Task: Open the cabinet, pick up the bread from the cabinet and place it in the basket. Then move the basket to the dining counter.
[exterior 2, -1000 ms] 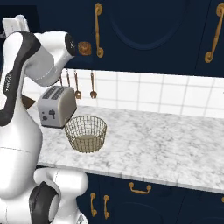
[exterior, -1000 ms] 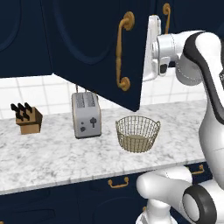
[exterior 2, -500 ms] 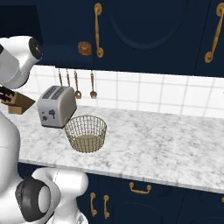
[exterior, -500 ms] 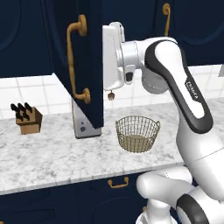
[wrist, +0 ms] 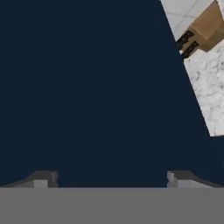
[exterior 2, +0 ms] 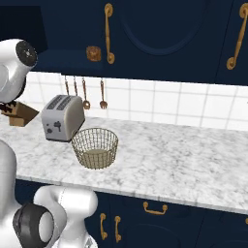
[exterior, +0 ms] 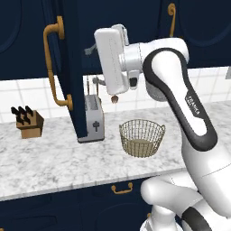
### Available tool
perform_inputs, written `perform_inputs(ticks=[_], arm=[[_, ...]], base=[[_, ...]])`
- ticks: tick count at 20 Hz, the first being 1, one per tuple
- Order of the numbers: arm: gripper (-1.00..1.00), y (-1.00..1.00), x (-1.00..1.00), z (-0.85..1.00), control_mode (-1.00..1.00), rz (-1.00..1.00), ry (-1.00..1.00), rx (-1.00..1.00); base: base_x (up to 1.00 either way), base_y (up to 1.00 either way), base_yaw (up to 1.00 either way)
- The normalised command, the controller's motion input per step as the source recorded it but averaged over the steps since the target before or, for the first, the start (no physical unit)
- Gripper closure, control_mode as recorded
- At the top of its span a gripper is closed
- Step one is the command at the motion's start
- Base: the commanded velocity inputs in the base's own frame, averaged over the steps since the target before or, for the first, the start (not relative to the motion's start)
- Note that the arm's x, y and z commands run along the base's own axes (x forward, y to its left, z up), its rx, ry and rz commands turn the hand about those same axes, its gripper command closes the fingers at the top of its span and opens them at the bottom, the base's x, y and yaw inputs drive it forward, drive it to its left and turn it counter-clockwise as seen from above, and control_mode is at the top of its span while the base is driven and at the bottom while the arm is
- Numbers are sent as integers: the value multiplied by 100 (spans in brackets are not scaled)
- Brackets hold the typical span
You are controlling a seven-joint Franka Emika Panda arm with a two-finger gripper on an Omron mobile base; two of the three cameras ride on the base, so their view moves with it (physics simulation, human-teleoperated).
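The navy cabinet's door (exterior: pixel 72 81) stands swung wide open, edge-on, its curved brass handle (exterior: pixel 53 67) on the far side from me. Inside the open cabinet the small brown bread (exterior 2: pixel 93 53) rests on the shelf. The tan wire basket (exterior: pixel 142 137) (exterior 2: pixel 95 147) stands with nothing in it on the marbled counter (exterior: pixel 54 162), right of the toaster. My gripper (exterior: pixel 91 48) (wrist: pixel 111 179) is up by the door's inner face, open, with nothing between its fingertips (wrist: pixel 41 179). That dark face takes up most of the hand view.
A silver toaster (exterior: pixel 94 119) (exterior 2: pixel 62 117) sits behind the door's lower edge. At the counter's left end stands a knife block (exterior: pixel 28 122) (wrist: pixel 201 30). Brass utensils (exterior 2: pixel 85 92) hang on the tiled wall. Closed navy doors (exterior 2: pixel 160 34) continue to the right.
The cabinet door has swung further open to the left, from facing the base to edge-on. My hand has followed it leftward.
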Motion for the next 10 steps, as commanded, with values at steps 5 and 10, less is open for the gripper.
perform_inputs(ticks=[5,10], arm=[[-100,-100,-41,0,-100,0,-31,-12],[-100,-100,-56,-7,-100,-4,-43,-23]], base=[[0,0,0],[0,0,0]])
